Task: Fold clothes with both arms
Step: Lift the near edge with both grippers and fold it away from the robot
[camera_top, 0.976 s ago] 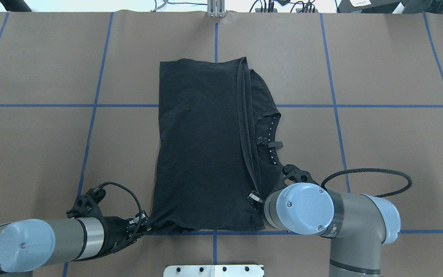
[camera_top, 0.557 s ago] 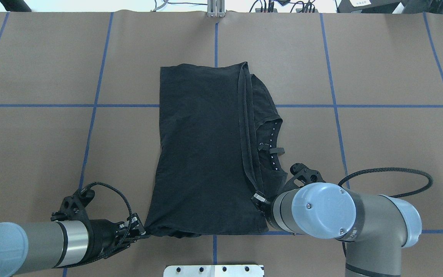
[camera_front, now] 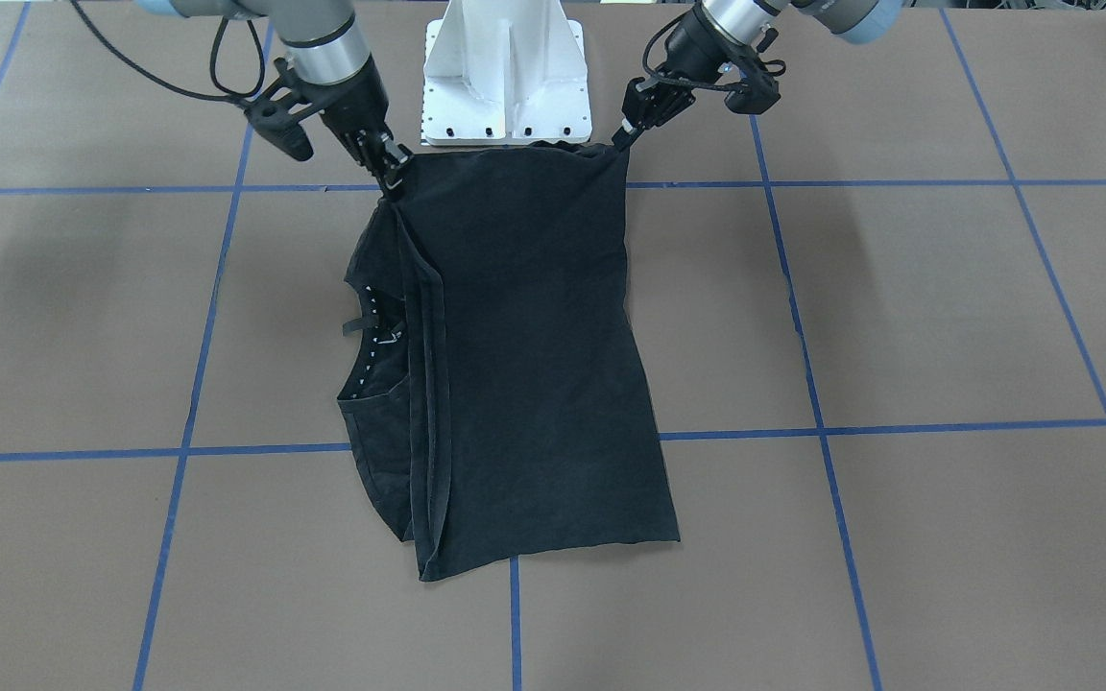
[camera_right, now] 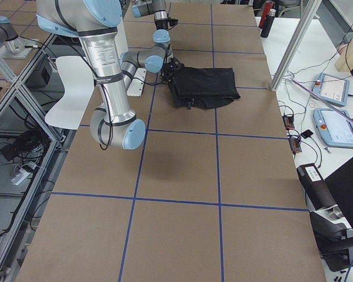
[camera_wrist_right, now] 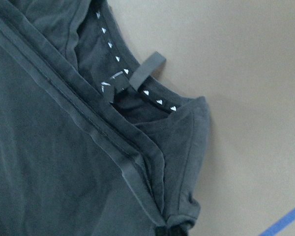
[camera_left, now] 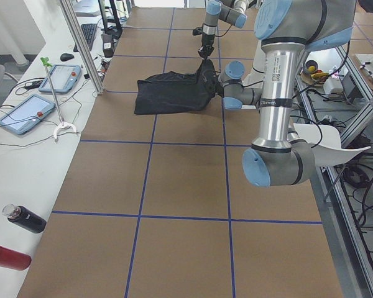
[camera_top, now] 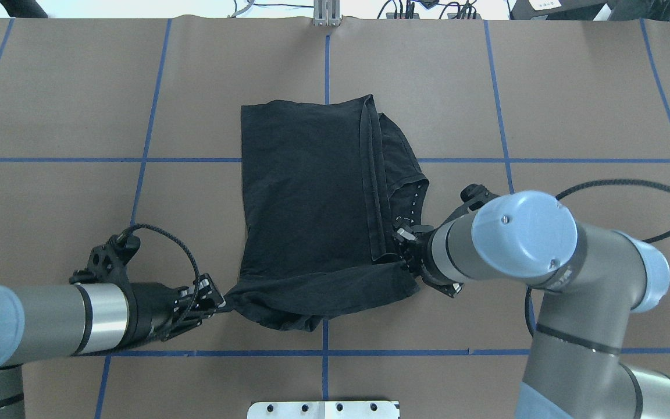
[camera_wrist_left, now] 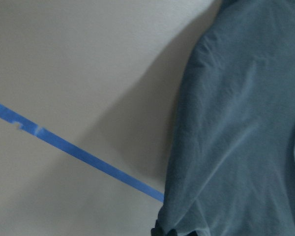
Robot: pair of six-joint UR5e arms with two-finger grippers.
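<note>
Left claw (camera_top: 220, 302) is pinched shut on the T-shirt (camera_top: 306, 192) at its 7 o'clock corner, taking the overhead view as a clock face with 12 pointing away from the robot. Right claw (camera_top: 407, 265) is clamped on the 4 o'clock corner, where the folded-in side layers meet the near edge.

Brown table (camera_top: 50, 87), crossed by blue tape lines, carries the black shirt around its centre, folded to a long panel running 12 to 6. Left arm (camera_top: 50, 326) comes in from 8 o'clock and right arm (camera_top: 521, 238) from 4 o'clock.

From overhead, the near edge reads as a slack band sagging between the two claws. The front-facing view shows what that angle hides. Both claws are closed tight on the fabric, with the edge drawn into small puckers between them in front of the white pedestal (camera_front: 505, 67). The left wrist camera alone shows the cloth raised over its own shadow, beside a tape line (camera_wrist_left: 78, 152). The right wrist camera shows up close the collar (camera_wrist_right: 155, 101), dotted with white triangle marks, and a small loop (camera_wrist_right: 150, 66) sticking out over bare table. Both side views are too distant to judge either claw.
</note>
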